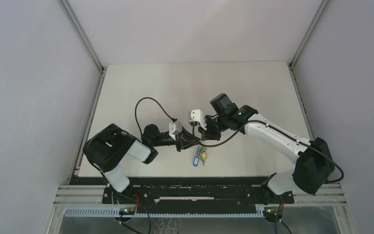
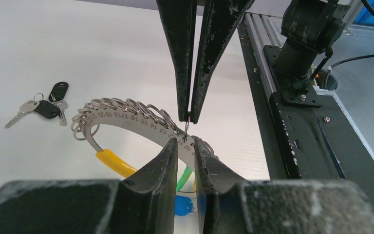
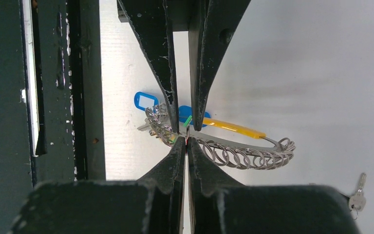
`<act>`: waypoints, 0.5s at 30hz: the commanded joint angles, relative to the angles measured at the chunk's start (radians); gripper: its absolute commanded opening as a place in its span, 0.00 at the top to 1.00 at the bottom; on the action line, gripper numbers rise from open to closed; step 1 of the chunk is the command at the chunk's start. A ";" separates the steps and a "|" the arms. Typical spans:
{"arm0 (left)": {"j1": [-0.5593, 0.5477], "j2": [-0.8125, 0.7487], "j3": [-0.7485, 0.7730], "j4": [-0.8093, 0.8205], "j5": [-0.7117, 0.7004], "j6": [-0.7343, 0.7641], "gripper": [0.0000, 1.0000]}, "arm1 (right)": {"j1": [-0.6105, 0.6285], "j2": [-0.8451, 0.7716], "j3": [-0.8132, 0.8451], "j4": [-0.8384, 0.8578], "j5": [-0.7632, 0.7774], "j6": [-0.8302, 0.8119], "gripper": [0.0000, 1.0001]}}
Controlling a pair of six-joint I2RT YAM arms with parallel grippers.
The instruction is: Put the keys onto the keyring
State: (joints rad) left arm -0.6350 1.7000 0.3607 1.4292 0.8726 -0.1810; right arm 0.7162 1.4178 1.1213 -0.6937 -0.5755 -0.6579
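We show the right gripper (image 3: 186, 142) pinching 1 small wire split ring (image 2: 187, 127) of the curved silvery ring-strung metal keyring (image 2: 126, 117), probably to steady it; the left gripper (image 2: 186, 146) straddles the band, contact unclear; black-headed silver keys (image 2: 44, 108) lie apart

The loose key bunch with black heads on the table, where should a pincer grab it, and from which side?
Take the loose key bunch by a black plastic head, coming straight down from above: it lies flat on the table, and the heads look thicker than the thin blades, probably a surer bite.
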 commanded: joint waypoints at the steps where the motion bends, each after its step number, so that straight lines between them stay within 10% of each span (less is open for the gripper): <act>1: -0.008 0.000 0.053 0.045 0.026 0.003 0.78 | 0.011 -0.037 0.048 0.033 -0.040 -0.021 1.00; 15: -0.012 0.006 0.061 0.045 0.036 -0.004 0.83 | 0.019 -0.031 0.048 0.033 -0.067 -0.041 1.00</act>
State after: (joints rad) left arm -0.6392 1.7020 0.3763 1.4296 0.8948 -0.1822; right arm 0.7254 1.4174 1.1213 -0.6937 -0.5995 -0.6792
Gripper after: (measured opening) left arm 0.175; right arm 0.003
